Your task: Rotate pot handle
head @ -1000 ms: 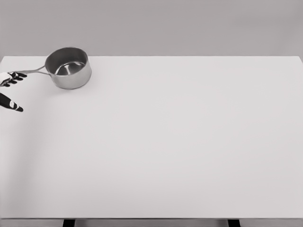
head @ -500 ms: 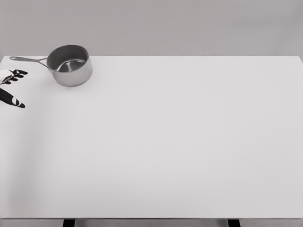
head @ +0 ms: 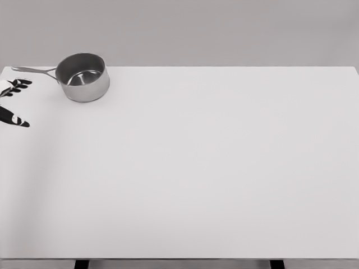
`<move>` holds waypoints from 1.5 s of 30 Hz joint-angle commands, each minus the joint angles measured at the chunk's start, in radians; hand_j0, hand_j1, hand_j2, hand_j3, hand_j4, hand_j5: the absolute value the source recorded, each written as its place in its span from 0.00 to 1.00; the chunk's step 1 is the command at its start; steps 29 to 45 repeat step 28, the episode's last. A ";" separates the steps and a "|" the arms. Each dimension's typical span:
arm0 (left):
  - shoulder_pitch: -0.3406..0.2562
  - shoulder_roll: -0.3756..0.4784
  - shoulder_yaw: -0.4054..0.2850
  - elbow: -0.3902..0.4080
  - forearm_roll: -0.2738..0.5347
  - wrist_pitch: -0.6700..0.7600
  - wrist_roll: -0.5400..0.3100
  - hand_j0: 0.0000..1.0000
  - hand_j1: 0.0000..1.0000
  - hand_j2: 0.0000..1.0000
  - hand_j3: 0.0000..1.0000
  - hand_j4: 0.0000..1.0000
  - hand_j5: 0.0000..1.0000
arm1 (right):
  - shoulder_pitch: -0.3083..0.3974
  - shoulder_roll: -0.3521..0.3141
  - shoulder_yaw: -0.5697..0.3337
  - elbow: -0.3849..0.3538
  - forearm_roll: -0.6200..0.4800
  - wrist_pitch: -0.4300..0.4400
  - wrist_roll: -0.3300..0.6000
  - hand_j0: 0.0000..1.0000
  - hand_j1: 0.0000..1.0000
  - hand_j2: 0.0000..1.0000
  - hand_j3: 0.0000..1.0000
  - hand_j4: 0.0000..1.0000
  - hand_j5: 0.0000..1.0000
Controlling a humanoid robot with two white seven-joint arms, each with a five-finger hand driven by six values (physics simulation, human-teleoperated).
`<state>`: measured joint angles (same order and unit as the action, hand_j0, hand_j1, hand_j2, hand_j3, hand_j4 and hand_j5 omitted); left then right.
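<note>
Change: since half a second ago almost nothing has shifted; the pot keeps its place and the handle points the same way, while the left hand has drawn very slightly toward the left edge. A second ago the handle angled down toward the fingers; it now lies clear of them.
Pot (head: 83,77): a metal saucepan standing upright at the far left corner of the tabletop, open top facing up, its inside bare and shiny.
Handle (head: 32,70): a thin metal bar running from the pot's left side out toward the left, close to the far edge, nearly level with only a slight tilt.
Left hand (head: 11,101): only partly in view at the left edge, just nearer than the handle. Dark fingertips (head: 21,83) are spread apart, with a separate dark digit lower down, pointing right. They hold nothing and do not touch the handle; a narrow strip of tabletop shows between.
Right hand: out of view.
Tabletop (head: 213,168): a wide white surface filling most of the view, with dark legs showing under the near edge.
</note>
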<state>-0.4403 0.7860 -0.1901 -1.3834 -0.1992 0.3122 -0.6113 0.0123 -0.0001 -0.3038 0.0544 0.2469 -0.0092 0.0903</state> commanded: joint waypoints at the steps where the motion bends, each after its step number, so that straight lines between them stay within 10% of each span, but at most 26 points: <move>1: 0.009 0.003 0.069 -0.052 0.001 -0.004 0.000 1.00 1.00 1.00 1.00 1.00 1.00 | 0.000 0.000 0.000 -0.001 0.000 0.000 0.000 1.00 1.00 1.00 1.00 1.00 1.00; 11: 0.359 -0.034 0.523 -0.419 0.279 -0.496 0.000 1.00 1.00 1.00 1.00 1.00 1.00 | 0.000 0.000 0.000 -0.001 0.000 0.000 0.000 1.00 1.00 1.00 1.00 1.00 1.00; 16: 0.394 -0.103 0.483 -0.421 0.328 -0.923 0.000 1.00 1.00 1.00 1.00 1.00 1.00 | 0.000 0.000 0.000 -0.001 0.000 0.000 0.000 1.00 1.00 1.00 1.00 1.00 1.00; 22: 0.440 -0.117 0.270 -0.419 0.322 -0.923 0.000 1.00 1.00 1.00 1.00 1.00 1.00 | 0.000 0.000 0.000 0.001 0.000 0.000 0.000 1.00 1.00 1.00 1.00 1.00 1.00; 45: 0.442 -0.131 0.270 -0.418 0.320 -0.923 0.000 1.00 1.00 1.00 1.00 1.00 1.00 | 0.000 0.000 0.000 -0.001 0.000 0.000 0.000 1.00 1.00 1.00 1.00 1.00 1.00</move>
